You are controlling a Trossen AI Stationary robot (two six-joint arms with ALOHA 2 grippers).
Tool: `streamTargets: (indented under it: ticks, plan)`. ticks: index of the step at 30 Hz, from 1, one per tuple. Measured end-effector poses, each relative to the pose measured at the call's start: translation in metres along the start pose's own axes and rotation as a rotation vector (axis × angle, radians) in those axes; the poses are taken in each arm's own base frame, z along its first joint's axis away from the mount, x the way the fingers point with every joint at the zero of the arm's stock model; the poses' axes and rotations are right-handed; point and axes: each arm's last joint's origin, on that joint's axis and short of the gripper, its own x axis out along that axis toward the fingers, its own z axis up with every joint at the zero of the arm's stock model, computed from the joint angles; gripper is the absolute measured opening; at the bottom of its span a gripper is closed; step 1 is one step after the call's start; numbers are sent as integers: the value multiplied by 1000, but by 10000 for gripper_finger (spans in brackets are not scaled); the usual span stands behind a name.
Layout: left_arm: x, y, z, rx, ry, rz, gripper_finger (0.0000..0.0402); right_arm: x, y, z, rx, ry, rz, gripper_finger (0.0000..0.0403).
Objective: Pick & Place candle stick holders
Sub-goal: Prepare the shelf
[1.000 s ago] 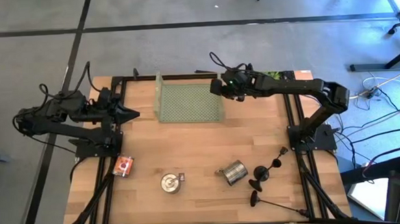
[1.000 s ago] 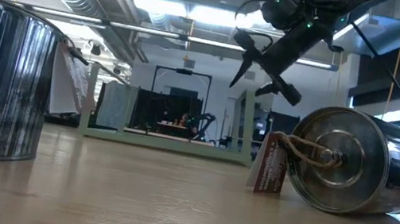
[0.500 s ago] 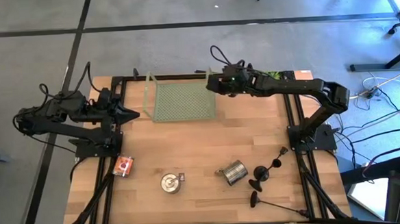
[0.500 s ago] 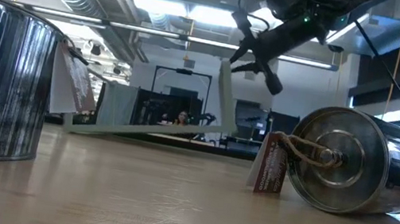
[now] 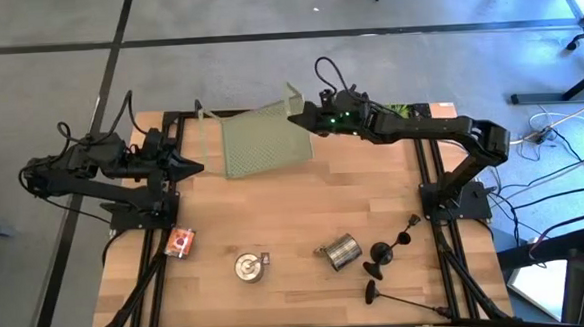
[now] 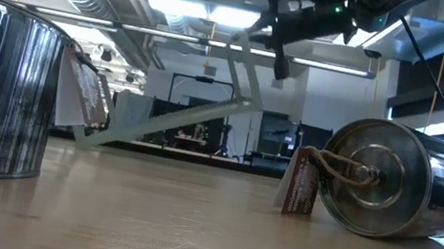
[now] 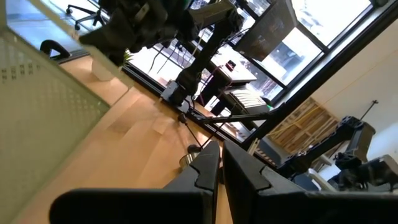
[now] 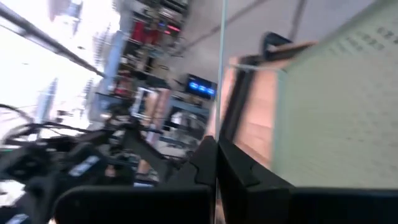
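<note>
the wooden table [image 5: 275, 214] has black rails around it and sits on a grey floor; the low view looks level across it into a big room with ceiling lights.

going from the near edge to the far edge, the first candle stick holder [image 5: 404, 298] lies flat by the near right edge. its long stem runs along that edge, with its round base to the left and its top to the right. just past it, two more candle stick holders [image 5: 392, 248] lie tipped over, touching or nearly so; their bases sit close together and their stems slant up toward the right rail. a silver can [image 5: 341, 251] lies on its side just left of them, and in the low view a paper tag hangs from it. more to the left stands a round tin [image 5: 248, 267], then a small orange can [image 5: 181, 242] near the left rail.

far from all that, at the back of the table, the right gripper [image 5: 299, 111] pinches the rim of a pale green mesh tray [image 5: 256, 145]. the tray is tilted, one side up in the air and the other down on the wood. the holders are well apart from this gripper, over in the near right corner.

the left gripper [image 5: 194, 169] waits by the left rail, its fingers [image 7: 208, 167] pressed together and empty.
</note>
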Motion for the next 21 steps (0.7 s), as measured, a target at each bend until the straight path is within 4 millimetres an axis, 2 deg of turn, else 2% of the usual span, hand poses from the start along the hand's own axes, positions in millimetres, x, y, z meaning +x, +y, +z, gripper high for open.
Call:
streamTargets:
  ticks: [4,14,17,21]
  plan:
    - [0,0,0,-8,3,-4,15,0,7,0,-36,-25,68,1]
    - [0,0,-1,-14,5,5,15,-13,22,0,-122,-34,105,0]
    - [0,7,-5,-67,14,113,15,-16,24,1,-132,-36,93,0]
    - [-5,24,-18,-188,45,377,15,-16,23,1,-135,-34,86,0]
